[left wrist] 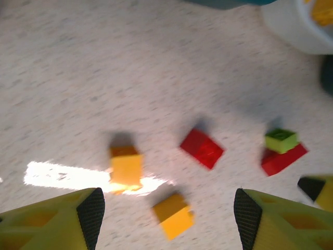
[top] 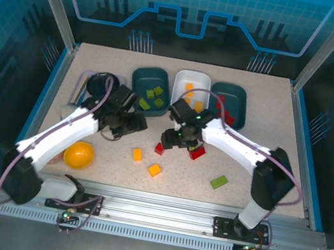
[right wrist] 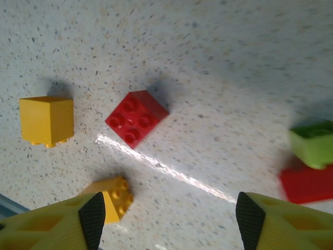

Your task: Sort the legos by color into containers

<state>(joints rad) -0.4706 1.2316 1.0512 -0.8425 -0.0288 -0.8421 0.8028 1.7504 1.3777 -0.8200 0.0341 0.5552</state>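
Progress, top view: sorting partly done, by my reckoning. Landmark is the square red brick (top: 160, 148), loose on the table. Beyond it stand three trays: the left teal tray (top: 138, 74) holds green bricks, the white tray (top: 195, 74) orange-yellow ones, the right teal tray (top: 243, 94) reds. No mixed colours that I can make out. My left gripper (top: 133, 124) hangs just left of the landmark, my right gripper (top: 176, 141) just right of it. A flat green brick (top: 219, 182) lies well to its right, on the near side.

Left wrist view: left gripper (left wrist: 166, 219) spread, nothing between the pads. Yellow brick (left wrist: 126, 166) left of the square red brick (left wrist: 202, 148), orange brick (left wrist: 174, 214) nearer me. Right of it, a green brick (left wrist: 281, 139) appears to sit on a long red brick (left wrist: 285, 159).

Right wrist view: right gripper (right wrist: 169, 221) spread, empty, just short of the square red brick (right wrist: 137, 119).

Left to do: at least six loose bricks to tray.
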